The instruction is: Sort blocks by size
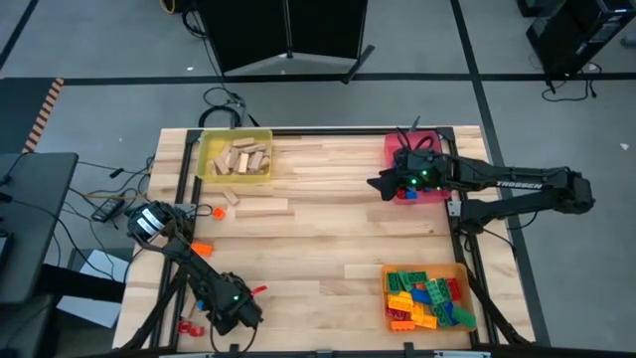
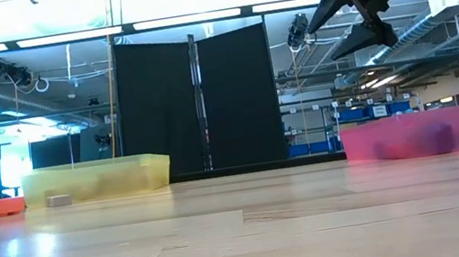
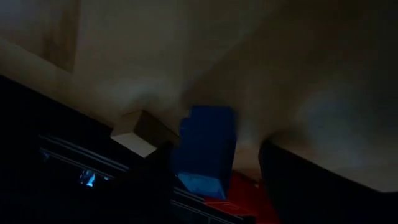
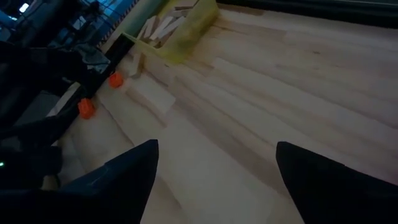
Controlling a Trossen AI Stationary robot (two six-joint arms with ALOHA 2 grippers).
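My left gripper (image 1: 241,314) is low at the table's near left corner. In the left wrist view a blue block (image 3: 205,149) stands between its open fingers, with a red piece (image 3: 239,194) under it and a tan wooden block (image 3: 134,132) beside it. My right gripper (image 1: 383,186) hangs open and high beside the red tray (image 1: 437,194), shown also in the low view (image 2: 358,13) and in its own wrist view (image 4: 217,186), with nothing between its fingers. Two orange blocks (image 1: 218,211) (image 1: 202,248) and a wooden block (image 1: 232,196) lie on the table's left part. My left gripper has the blue block between its fingers. One finger (image 3: 152,177) lies close against the block's side (image 3: 185,155), and the other finger (image 3: 298,180) stands apart from it. Whether the near finger touches the block, I cannot tell.
A yellow tray (image 1: 209,171) with wooden blocks stands at the far left. An orange tray (image 1: 459,273) with several coloured bricks stands at the near right. Red pieces (image 1: 260,289) (image 1: 189,323) lie by the left gripper. The table's middle is bare wood.
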